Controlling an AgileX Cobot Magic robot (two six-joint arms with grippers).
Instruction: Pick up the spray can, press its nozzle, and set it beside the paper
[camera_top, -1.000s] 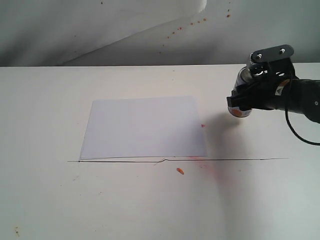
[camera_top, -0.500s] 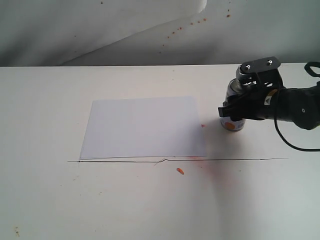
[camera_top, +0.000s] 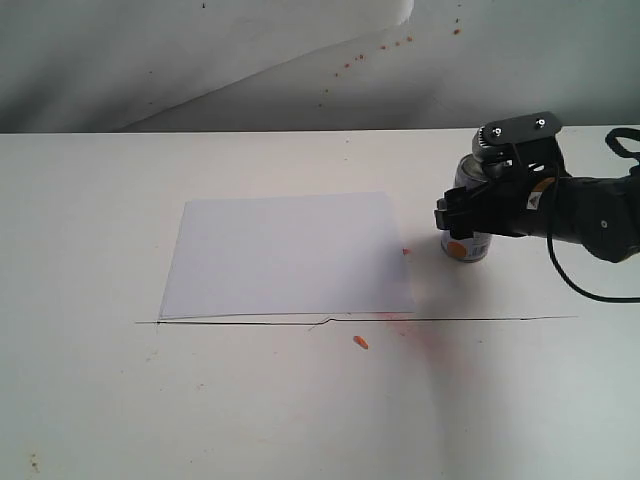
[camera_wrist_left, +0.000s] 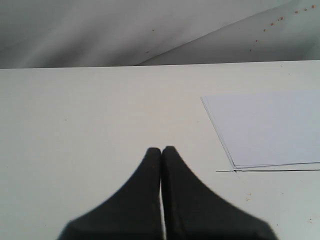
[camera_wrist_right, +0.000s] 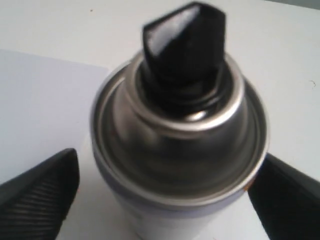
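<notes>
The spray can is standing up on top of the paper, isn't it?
Not quite. The can is standing up, but on the table beside the paper, not on top of it. The exterior view shows bare table between them.

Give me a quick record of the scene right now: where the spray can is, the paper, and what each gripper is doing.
spray can: upright on the table, just right of the paper in the exterior view, not touching it
nozzle: black, on top, nothing pressing it
paper: flat on the table
right gripper: open, straddling the can, gap visible on one side
left gripper: shut, holding nothing
</notes>
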